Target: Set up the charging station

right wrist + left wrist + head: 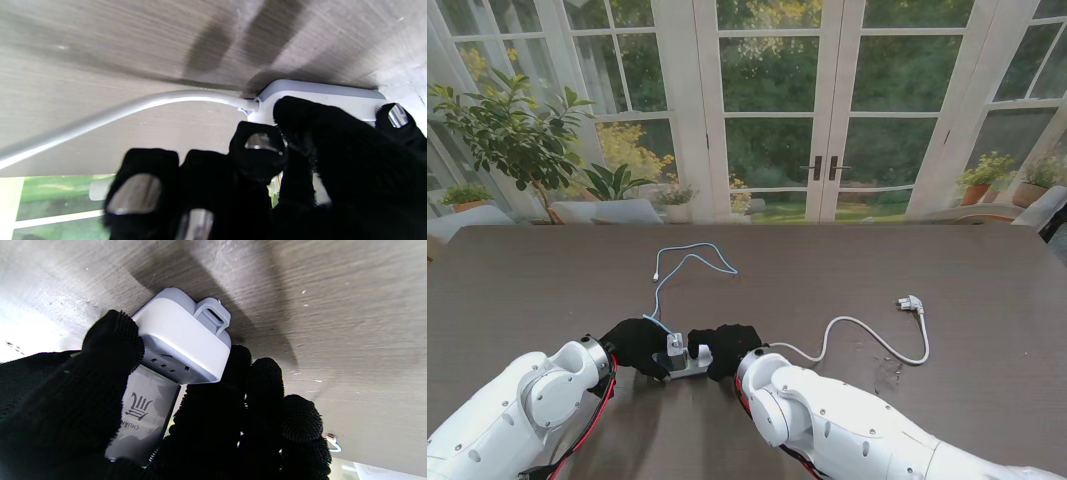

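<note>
**Two hands on a light, rigid power strip**

The left hand (pixel 639 345) pinches the charger adapter (pixel 181 340); the right hand (pixel 729 350) grips the power strip (pixel 320 100) between both. Hard, smooth plastic: hold its flat sides, not the springy cord (pixel 867 335)

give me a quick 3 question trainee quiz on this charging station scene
1. True or false: the wall plug on the white cord lies free on the table.
2. Which hand touches the power strip at its cord end?
3. Multiple choice: the left hand holds A) a charger block B) a mug C) nothing.

Key: 1 true. 2 the right hand. 3 A.
</note>
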